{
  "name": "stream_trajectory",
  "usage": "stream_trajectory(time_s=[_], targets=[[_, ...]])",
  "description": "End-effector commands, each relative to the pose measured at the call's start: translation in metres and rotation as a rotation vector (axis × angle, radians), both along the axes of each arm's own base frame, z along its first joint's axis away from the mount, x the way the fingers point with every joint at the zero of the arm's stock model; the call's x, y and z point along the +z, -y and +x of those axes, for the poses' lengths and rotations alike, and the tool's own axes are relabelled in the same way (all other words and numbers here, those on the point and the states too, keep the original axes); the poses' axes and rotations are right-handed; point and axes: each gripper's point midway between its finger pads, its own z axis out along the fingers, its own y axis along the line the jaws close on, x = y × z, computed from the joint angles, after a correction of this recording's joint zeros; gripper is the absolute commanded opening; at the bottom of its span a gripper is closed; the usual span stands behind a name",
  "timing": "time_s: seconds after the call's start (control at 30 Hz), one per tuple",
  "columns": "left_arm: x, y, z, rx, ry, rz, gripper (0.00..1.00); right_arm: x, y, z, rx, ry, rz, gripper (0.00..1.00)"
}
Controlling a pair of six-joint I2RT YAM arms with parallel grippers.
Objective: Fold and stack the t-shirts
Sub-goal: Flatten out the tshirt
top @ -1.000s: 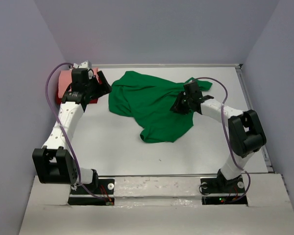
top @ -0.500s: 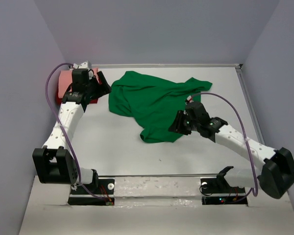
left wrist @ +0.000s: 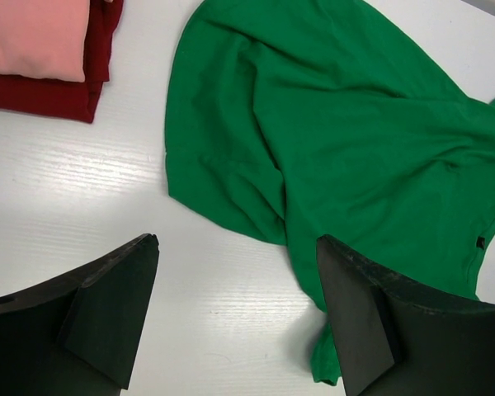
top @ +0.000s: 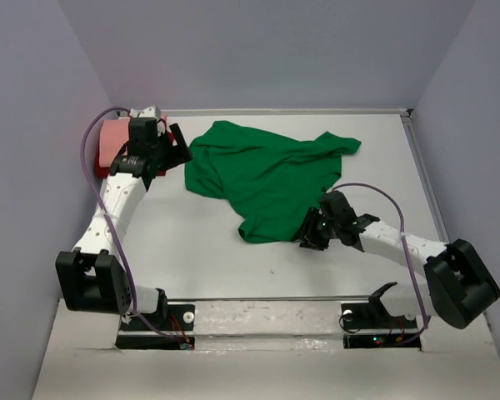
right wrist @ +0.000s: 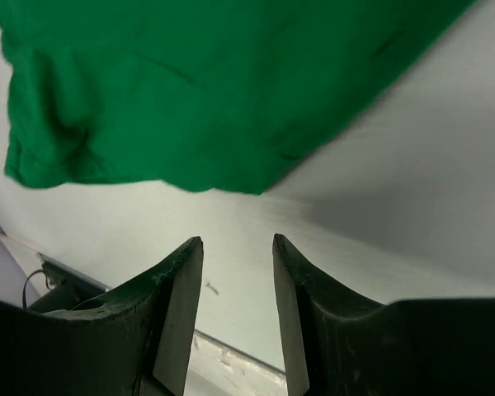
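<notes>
No legible text, label, brand, number or sign in any of the three views. One candidate only: a small dark mark [left wrist: 481,242] at the edge of the green t-shirt [left wrist: 355,140], far right of the left wrist view. It is too small to read.

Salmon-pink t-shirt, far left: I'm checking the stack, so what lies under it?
The salmon-pink t-shirt lies on the folded dark red t-shirt, whose edges show along two sides. The red one's middle is covered, as is anything between them.
</notes>
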Motion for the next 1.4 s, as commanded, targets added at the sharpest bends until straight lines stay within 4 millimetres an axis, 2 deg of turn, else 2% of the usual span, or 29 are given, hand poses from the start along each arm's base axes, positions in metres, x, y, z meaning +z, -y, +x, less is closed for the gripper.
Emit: stream_trajectory(time_s=[0.0,0.13,0.17,0.23,0.27,0.3,0.37,0.5,0.67,0.73,0.77,0.8,0.83,0.9,0.93,0.97,1.0,1.03,1.07,1.1,1.13,1.17,1.2,1.23,1.27,1.3,1.33,1.37], targets=[[0.035,0.002,0.001,-0.019,0.078,0.001,0.87,-0.001,-0.002,0.023,-0.025,0.028,0.134,0.46],[0.036,0.004,0.001,-0.032,0.078,-0.005,0.87,-0.001,-0.004,0.032,-0.015,0.036,0.154,0.49],[0.035,0.004,0.0,-0.033,0.077,-0.005,0.87,0.008,-0.009,0.04,-0.01,0.075,0.175,0.5],[0.036,0.005,0.0,-0.037,0.077,-0.011,0.87,0.015,-0.011,0.049,-0.002,0.089,0.187,0.5],[0.038,0.006,0.001,-0.038,0.083,-0.015,0.87,0.012,-0.012,0.047,0.012,0.08,0.187,0.5],[0.038,0.006,0.001,-0.041,0.083,-0.017,0.87,0.019,-0.016,0.054,0.023,0.097,0.193,0.5],[0.041,0.009,0.002,-0.05,0.091,-0.029,0.87,0.015,-0.017,0.059,0.031,0.086,0.19,0.49],[0.04,0.008,0.002,-0.049,0.087,-0.022,0.87,0.019,-0.024,0.069,0.027,0.08,0.203,0.4],[0.038,0.007,0.002,-0.048,0.084,-0.014,0.87,0.031,-0.021,0.076,-0.004,0.115,0.198,0.4],[0.036,0.008,0.002,-0.048,0.082,-0.017,0.87,0.025,-0.016,0.074,0.003,0.104,0.156,0.34],[0.035,0.01,0.003,-0.055,0.081,-0.023,0.87,0.028,-0.015,0.081,-0.001,0.129,0.136,0.22],[0.035,0.009,0.003,-0.052,0.081,-0.024,0.87,0.031,-0.015,0.085,0.008,0.142,0.124,0.22],[0.035,0.01,0.004,-0.057,0.082,-0.029,0.87,0.026,-0.01,0.088,0.0,0.132,0.082,0.09],[0.035,0.011,0.004,-0.057,0.081,-0.031,0.87,0.042,-0.013,0.105,0.002,0.184,0.066,0.0],[0.035,0.011,0.004,-0.059,0.08,-0.028,0.87,0.04,-0.007,0.112,-0.009,0.182,0.027,0.0],[0.035,0.01,0.004,-0.059,0.079,-0.026,0.87,0.045,-0.01,0.118,0.007,0.201,0.024,0.0],[0.035,0.01,0.003,-0.056,0.081,-0.025,0.87,0.064,-0.011,0.137,0.002,0.246,0.034,0.0],[0.034,0.009,0.003,-0.054,0.079,-0.022,0.87,0.068,-0.007,0.147,0.0,0.259,0.02,0.0],[0.036,0.009,0.003,-0.054,0.083,-0.02,0.87,0.06,0.003,0.16,-0.012,0.231,0.018,0.0],[0.035,0.008,0.003,-0.051,0.08,-0.018,0.87,0.063,0.009,0.172,-0.022,0.23,0.022,0.0],[0.034,0.008,0.003,-0.051,0.077,-0.018,0.87,0.082,0.021,0.196,-0.038,0.265,0.042,0.0],[0.034,0.008,0.004,-0.052,0.077,-0.018,0.87,0.069,0.027,0.21,-0.044,0.231,0.032,0.0],[0.032,0.008,0.003,-0.052,0.074,-0.019,0.87,0.073,0.033,0.223,-0.056,0.236,0.037,0.0],[0.031,0.01,0.004,-0.059,0.073,-0.025,0.87,0.096,0.036,0.247,-0.054,0.291,0.055,0.0],[0.029,0.011,0.004,-0.063,0.067,-0.027,0.87,0.104,0.03,0.254,0.006,0.278,0.109,0.0],[0.029,0.011,0.003,-0.063,0.065,-0.026,0.87,0.079,0.036,0.266,0.009,0.203,0.086,0.0],[0.028,0.011,0.003,-0.061,0.064,-0.024,0.87,0.078,0.04,0.273,0.03,0.202,0.039,0.13],[0.029,0.01,0.003,-0.058,0.066,-0.02,0.87,0.087,0.046,0.277,0.027,0.193,-0.008,0.25]])
